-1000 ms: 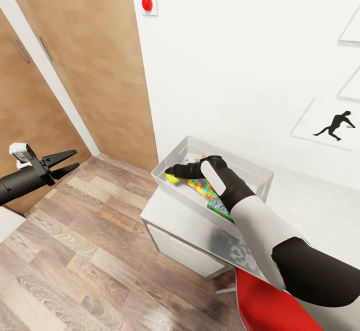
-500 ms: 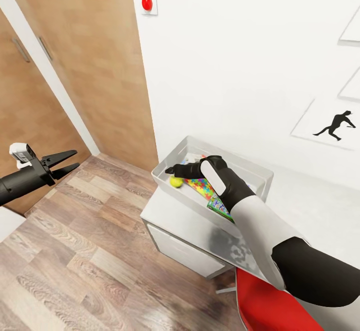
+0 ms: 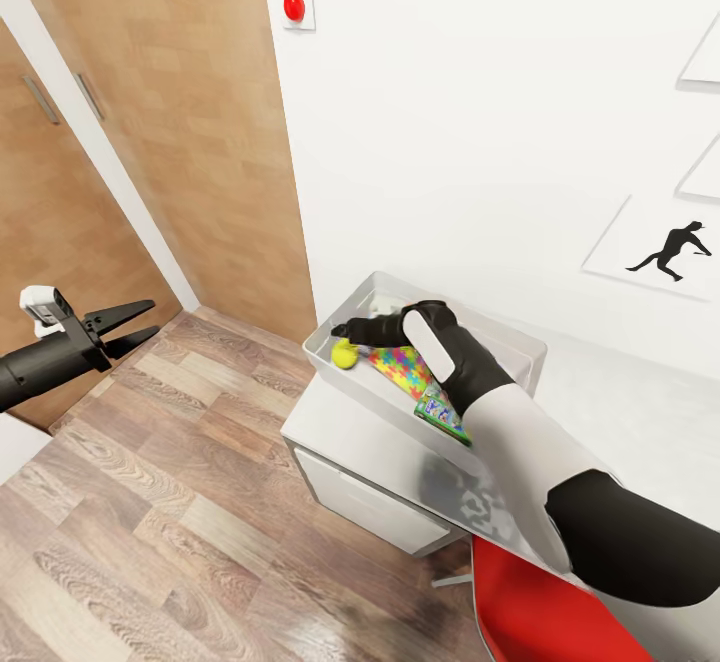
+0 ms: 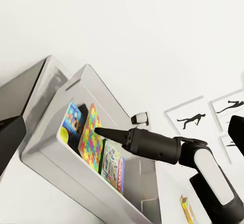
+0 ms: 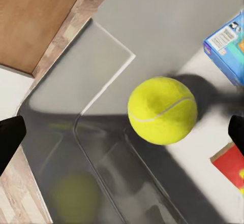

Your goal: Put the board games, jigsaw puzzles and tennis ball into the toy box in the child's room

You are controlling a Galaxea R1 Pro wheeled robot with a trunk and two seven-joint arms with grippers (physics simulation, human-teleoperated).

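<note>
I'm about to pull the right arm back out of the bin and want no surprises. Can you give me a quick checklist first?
1. Tennis ball free of the right gripper: ok, open fingertips sit wide of it.
2. Ball inside the toy box: ok.
3. Jigsaw puzzle in the box: ok.
4. Blue board game in the box: ok.
5. All three games inside: cannot tell.
6. Left gripper empty and open: ok.

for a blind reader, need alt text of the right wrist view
A yellow-green tennis ball lies loose on the grey floor of the toy box, between the spread dark fingers. A blue game box and a red corner show at one edge.
</note>
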